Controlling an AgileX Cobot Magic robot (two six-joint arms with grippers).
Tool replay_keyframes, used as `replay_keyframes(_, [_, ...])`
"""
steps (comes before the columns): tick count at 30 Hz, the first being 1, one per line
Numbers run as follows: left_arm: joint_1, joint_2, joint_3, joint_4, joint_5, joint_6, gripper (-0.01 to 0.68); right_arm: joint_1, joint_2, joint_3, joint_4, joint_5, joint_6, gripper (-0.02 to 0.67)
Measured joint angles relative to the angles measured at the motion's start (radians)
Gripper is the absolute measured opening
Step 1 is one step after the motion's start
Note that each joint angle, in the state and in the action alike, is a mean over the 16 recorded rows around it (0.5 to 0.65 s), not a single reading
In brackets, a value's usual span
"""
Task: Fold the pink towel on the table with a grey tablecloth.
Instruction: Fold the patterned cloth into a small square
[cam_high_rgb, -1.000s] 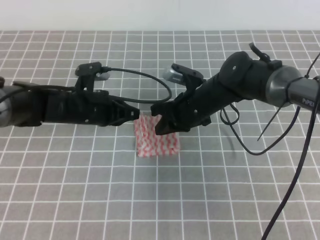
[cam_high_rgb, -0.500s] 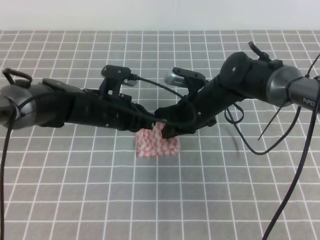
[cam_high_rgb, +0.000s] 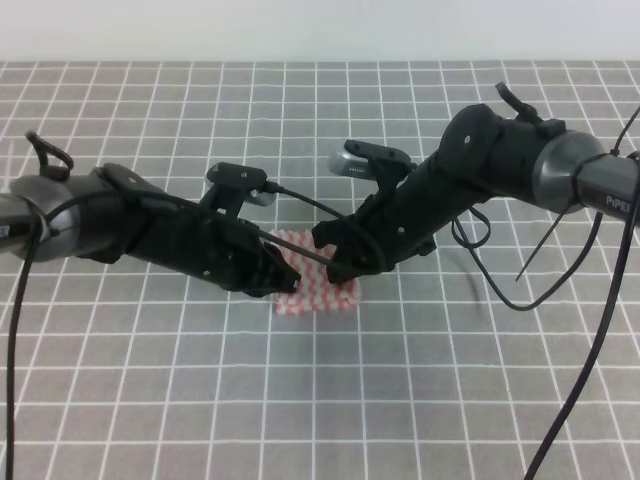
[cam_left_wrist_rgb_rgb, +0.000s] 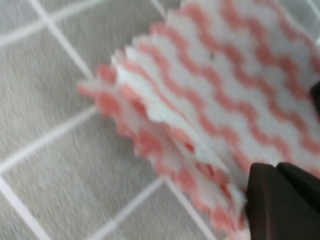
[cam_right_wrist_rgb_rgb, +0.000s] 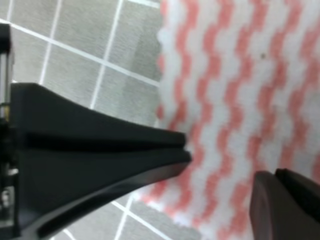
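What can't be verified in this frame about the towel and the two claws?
- Exterior high: both arms cover much of the pink towel, so its fold state is unclear.
- Left wrist: the left claw is cut off by the frame edge; its grip is unreadable, and the view is blurred.
- Right wrist: the right claw appears open above the cloth; contact is uncertain.

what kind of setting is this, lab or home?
Likely a lab test bench: a table under grey grid cloth, a plain white wall behind, two black arms with exposed cables, and only a pink towel as prop.

Pink towel (cam_high_rgb: 325, 296) folded, on grey tbl (cam_high_rgb: 400, 400)
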Motion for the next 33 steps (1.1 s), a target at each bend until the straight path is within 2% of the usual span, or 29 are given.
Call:
replay_keyframes(11, [0.000, -0.005, 0.000, 0.100, 0.027, -0.076, -0.003, 0.000, 0.007, 0.000, -0.047, 0.022, 0.022, -0.015])
replay_keyframes(23, [0.000, -0.020, -0.003, 0.126, 0.014, -0.097, -0.004, -0.003, 0.024, -0.001, -0.062, 0.040, 0.043, -0.016])
replay_keyframes(33, [0.000, -0.084, -0.025, 0.101, -0.052, -0.100, -0.003, -0.022, 0.009, -0.020, -0.047, 0.035, 0.045, -0.016])
